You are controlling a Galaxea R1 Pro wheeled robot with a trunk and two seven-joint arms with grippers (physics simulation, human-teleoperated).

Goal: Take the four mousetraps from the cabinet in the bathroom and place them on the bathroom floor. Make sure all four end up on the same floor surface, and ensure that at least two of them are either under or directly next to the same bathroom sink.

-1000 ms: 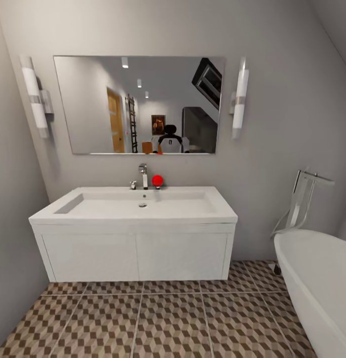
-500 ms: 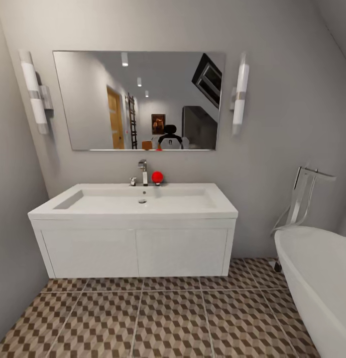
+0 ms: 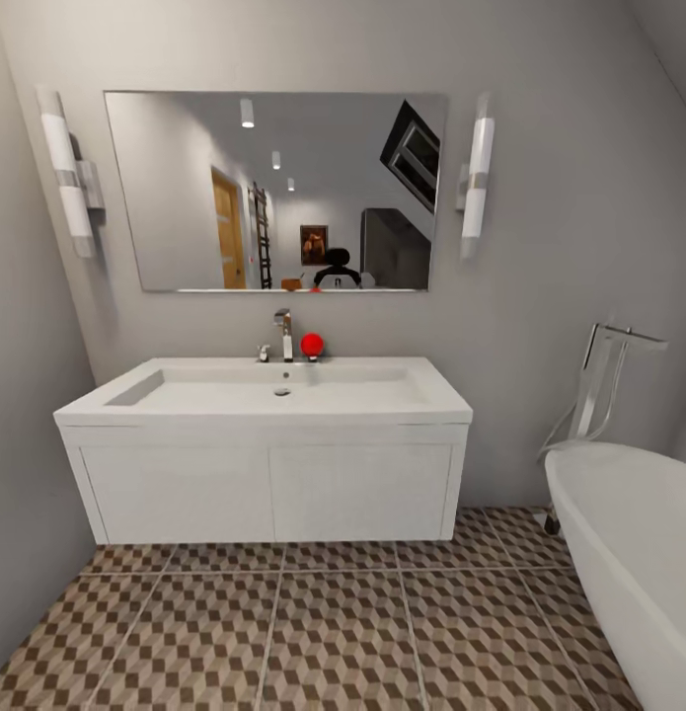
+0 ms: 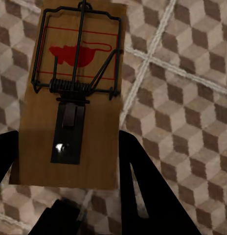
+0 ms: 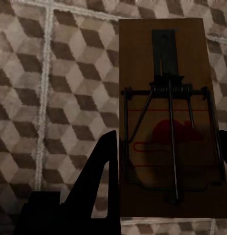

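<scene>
From the head, we face a white basin unit (image 3: 264, 464) under a mirror (image 3: 278, 188), a bathtub (image 3: 629, 553) rightward, open bathroom floor (image 3: 333, 632) before us. At our left wrist, fingers (image 4: 143, 191) grip a mousetrap (image 4: 74, 93), its long axis along them. At our right wrist, fingers (image 5: 101, 181) clamp another mousetrap (image 5: 170, 117) likewise, above tiles.
</scene>
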